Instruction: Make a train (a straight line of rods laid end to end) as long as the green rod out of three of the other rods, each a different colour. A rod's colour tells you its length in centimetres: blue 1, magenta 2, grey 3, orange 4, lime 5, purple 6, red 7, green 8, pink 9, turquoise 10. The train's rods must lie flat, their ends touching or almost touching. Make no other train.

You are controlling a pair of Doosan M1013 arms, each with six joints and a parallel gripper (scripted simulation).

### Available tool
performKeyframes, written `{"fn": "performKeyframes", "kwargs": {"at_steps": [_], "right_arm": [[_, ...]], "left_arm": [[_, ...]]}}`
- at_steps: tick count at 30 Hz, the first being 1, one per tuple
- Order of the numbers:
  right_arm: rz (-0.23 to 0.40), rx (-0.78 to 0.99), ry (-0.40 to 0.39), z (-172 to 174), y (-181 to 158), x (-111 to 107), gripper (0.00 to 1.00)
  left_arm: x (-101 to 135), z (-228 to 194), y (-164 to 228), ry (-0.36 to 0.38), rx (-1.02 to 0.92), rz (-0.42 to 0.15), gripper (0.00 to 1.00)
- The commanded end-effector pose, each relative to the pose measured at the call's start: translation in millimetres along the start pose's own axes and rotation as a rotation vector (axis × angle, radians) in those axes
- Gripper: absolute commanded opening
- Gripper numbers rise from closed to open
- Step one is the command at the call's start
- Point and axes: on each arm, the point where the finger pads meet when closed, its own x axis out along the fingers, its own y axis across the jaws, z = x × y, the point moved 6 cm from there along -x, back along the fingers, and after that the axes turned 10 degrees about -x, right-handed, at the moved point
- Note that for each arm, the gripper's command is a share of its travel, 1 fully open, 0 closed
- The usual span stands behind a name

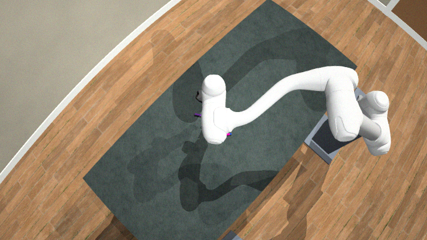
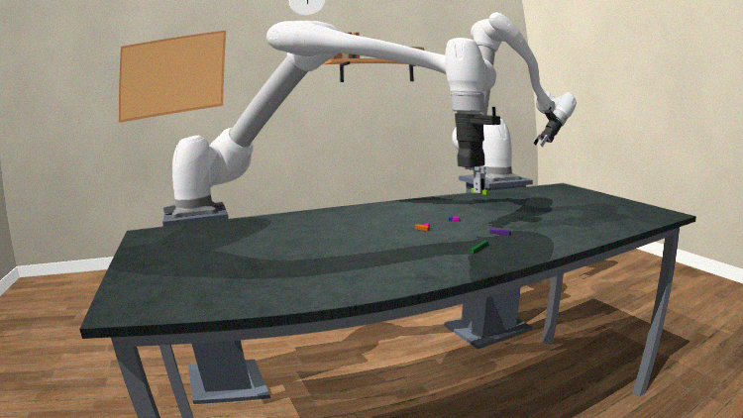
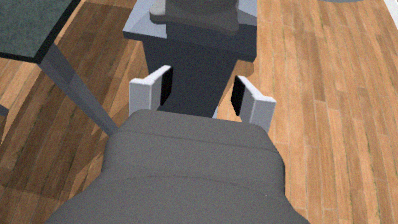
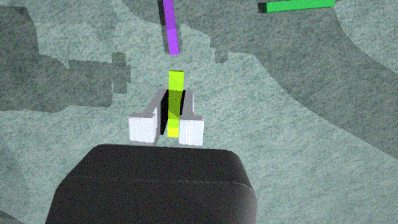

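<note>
Apparently partway there: with blue (image 1: 230,133) (image 2: 450,218) and magenta (image 1: 228,134) (image 2: 456,218) lying end to end on the tabletop (image 1: 253,149) (image 2: 337,244) (image 3: 25,20) (image 4: 300,175), and with lime (image 2: 484,192) (image 4: 176,80) carried above it, not yet added. Left to do, by the colour lengths: lower lime flat, in line against an end of that pair, to match green (image 2: 478,247) (image 4: 300,5), then let go. Best kept out of the train: purple (image 2: 500,232) (image 4: 171,35) (image 1: 197,115), orange (image 2: 421,227) and the second magenta (image 2: 426,225) beside orange. Clamped on lime near mid-length, right tool (image 2: 477,191) (image 4: 173,112); pointing down from an arm reaching far out over the tabletop. Fingers wide apart with nothing between, left tool (image 2: 540,140) (image 3: 202,87); held aloft, tilted downward and well away from the rods.
</note>
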Motion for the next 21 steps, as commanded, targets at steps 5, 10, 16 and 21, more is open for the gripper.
{"fn": "performKeyframes", "kwargs": {"at_steps": [5,10,16,21], "right_arm": [[0.005,0.284,0.003,5,-5,-1,0.24],[0.004,0.454,0.004,10,-8,-1,0.24],[0.004,0.657,0.004,16,-12,-1,0.24],[0.004,0.816,0.005,21,-15,-1,0.24]], "left_arm": [[0,0,0,-0.001,0.000,0.000,1.00],[0,0,0,-0.001,0.000,0.000,1.00],[0,0,0,-0.001,0.000,0.000,1.00],[0,0,0,-0.001,0.000,0.000,1.00]]}}
